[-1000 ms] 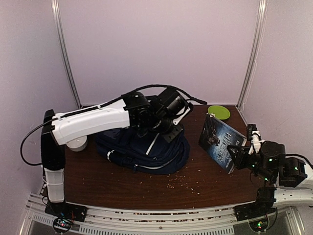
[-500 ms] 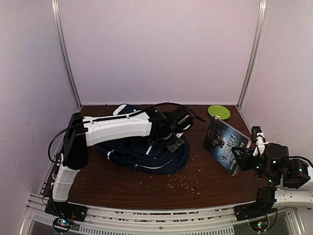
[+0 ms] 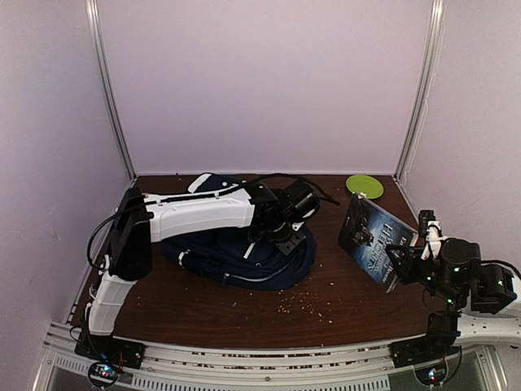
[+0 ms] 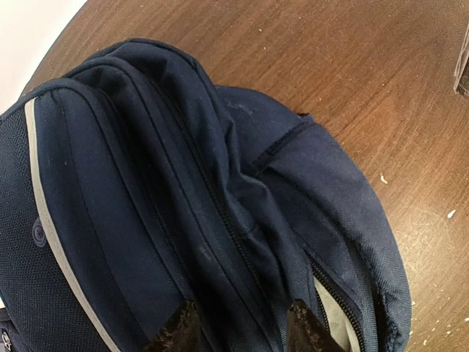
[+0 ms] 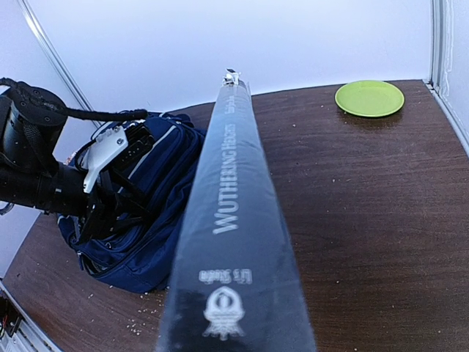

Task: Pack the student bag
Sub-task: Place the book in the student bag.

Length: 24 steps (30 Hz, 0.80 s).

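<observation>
The left jaws stand spread, dark fingertips astride a zippered fold of the navy student bag, which lies slumped a little left of the centre of the surface. The right jaws pinch an upright book, Wuthering Heights, near the right edge; a green plate sits in the far right corner.

Dim, even, purplish light; the student bag seems slightly soft.

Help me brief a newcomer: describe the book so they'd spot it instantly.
At the right of the brown table, nearer than the green plate, the right tool holds a book on edge. Its dark cover with white lettering sets it apart from the soft navy backpack.
</observation>
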Each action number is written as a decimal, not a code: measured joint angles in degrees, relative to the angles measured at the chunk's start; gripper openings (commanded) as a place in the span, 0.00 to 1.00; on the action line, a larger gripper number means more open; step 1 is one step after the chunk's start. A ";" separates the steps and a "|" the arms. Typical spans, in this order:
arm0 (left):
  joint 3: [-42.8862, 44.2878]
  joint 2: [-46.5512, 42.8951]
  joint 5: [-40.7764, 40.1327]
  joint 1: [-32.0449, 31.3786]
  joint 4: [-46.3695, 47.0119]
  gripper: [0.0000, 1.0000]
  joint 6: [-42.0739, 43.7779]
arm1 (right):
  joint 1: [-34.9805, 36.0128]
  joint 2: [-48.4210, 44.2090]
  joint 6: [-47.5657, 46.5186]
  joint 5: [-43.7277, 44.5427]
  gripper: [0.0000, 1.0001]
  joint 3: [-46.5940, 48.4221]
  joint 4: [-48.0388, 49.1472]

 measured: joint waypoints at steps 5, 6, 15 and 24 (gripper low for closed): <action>-0.15 0.00 0.20 0.00 0.37 0.71 -0.07 | 0.00 0.00 0.63 -0.04 0.00 -0.02 0.04; -0.22 0.00 0.22 0.00 0.46 0.70 -0.07 | 0.00 0.00 0.68 -0.09 0.00 -0.02 0.07; -1.20 3.23 1.01 -0.22 2.03 0.59 0.07 | 0.00 0.09 0.85 -0.92 0.00 -0.02 0.11; -3.52 3.13 0.26 -0.20 3.80 0.00 -1.09 | 0.00 0.11 0.90 -1.42 0.00 -0.02 0.11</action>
